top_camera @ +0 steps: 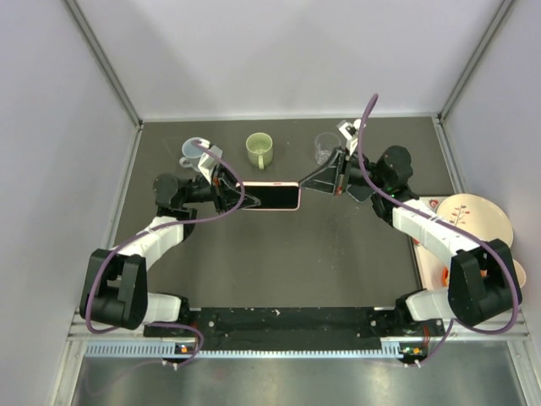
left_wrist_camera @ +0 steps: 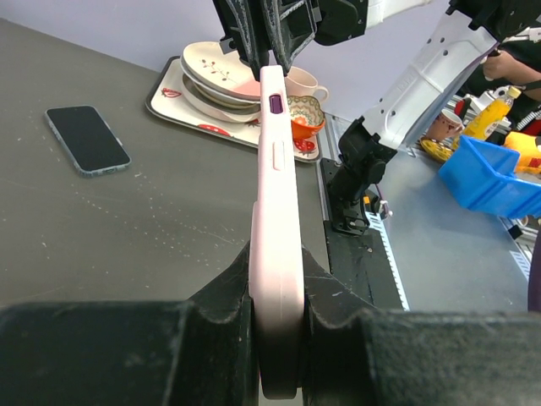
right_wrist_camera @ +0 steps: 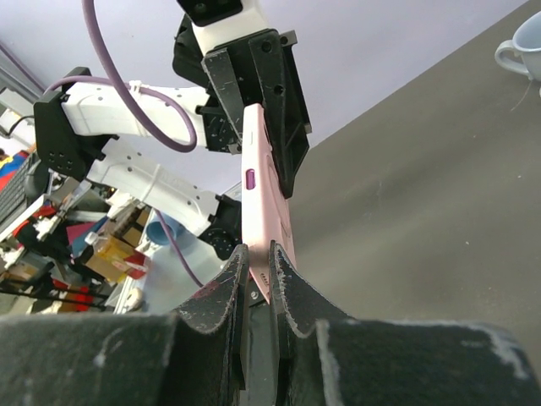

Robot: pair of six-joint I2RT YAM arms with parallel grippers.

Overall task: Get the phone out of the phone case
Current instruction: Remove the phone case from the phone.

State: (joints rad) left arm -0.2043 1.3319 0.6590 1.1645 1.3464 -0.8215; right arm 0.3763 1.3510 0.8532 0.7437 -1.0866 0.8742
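A pink phone case [top_camera: 271,195] hangs above the table, held on its long edge between both arms. A dark face framed by the pink rim shows toward the near side. My left gripper [top_camera: 242,196] is shut on its left end. My right gripper [top_camera: 304,188] is shut on its right end. The left wrist view shows the case [left_wrist_camera: 275,169] edge-on between the jaws of my left gripper [left_wrist_camera: 277,296], with a purple side button. The right wrist view shows its other end [right_wrist_camera: 262,203] in my right gripper [right_wrist_camera: 258,271]. A bare dark phone [left_wrist_camera: 87,139] lies flat on the table to the right of the case.
A green mug [top_camera: 259,149], a clear glass [top_camera: 325,148] and a blue-grey cup [top_camera: 193,152] stand along the back. A tray of plates and bowls [top_camera: 431,203] sits at the right edge; it also shows in the left wrist view [left_wrist_camera: 169,106].
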